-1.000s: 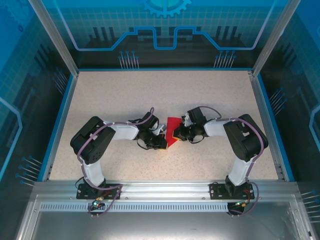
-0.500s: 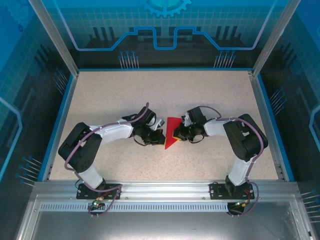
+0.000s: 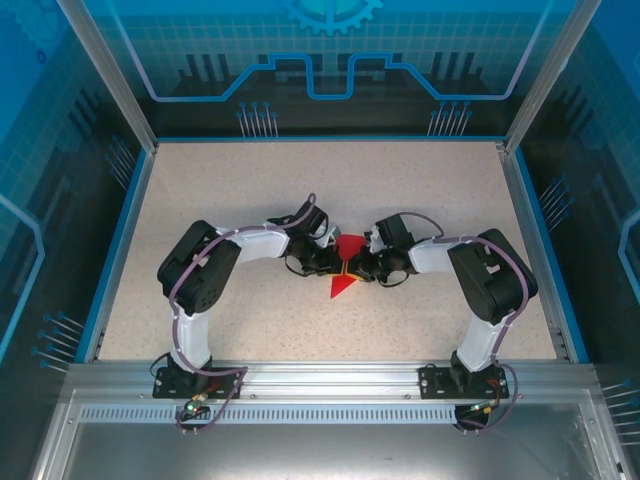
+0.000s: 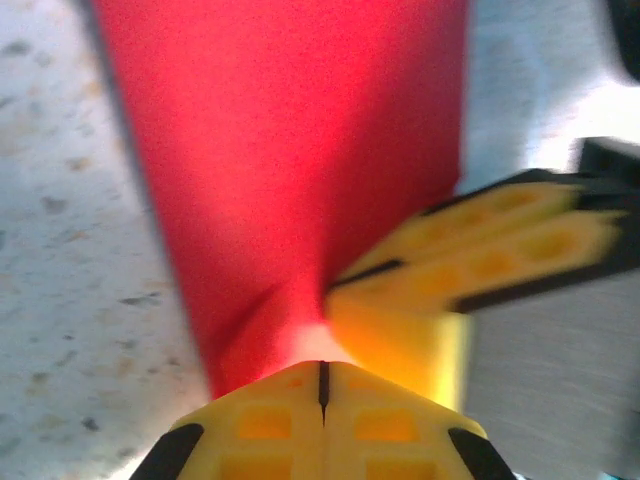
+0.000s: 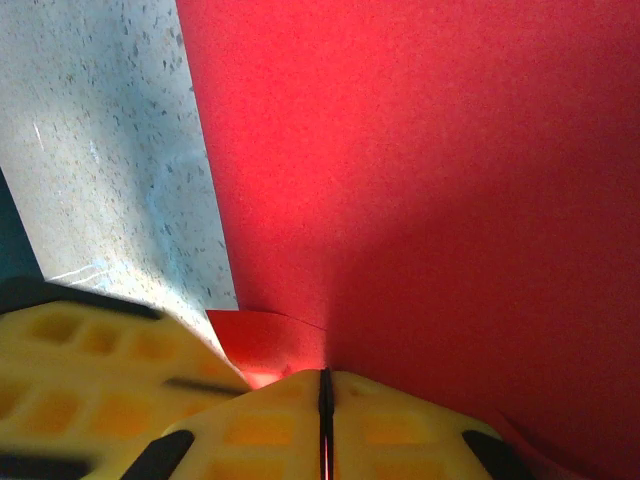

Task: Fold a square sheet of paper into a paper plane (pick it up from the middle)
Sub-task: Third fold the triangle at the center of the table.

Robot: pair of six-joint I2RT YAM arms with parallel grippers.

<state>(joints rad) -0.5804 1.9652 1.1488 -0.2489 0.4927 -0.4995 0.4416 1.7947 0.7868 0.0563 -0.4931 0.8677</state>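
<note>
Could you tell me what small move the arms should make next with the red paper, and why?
Probably keep the left gripper pinched in place and move the right gripper away to the right. The left gripper is shut and the right one slightly open on the red paper from opposite sides, and it already forms a wedge low over the table, so moving the right gripper clear seems next.

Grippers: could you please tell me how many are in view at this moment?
2. The left gripper, shut, meets the red sheet of paper from the left at the table's centre; the right gripper, slightly open, meets it from the right.
</note>
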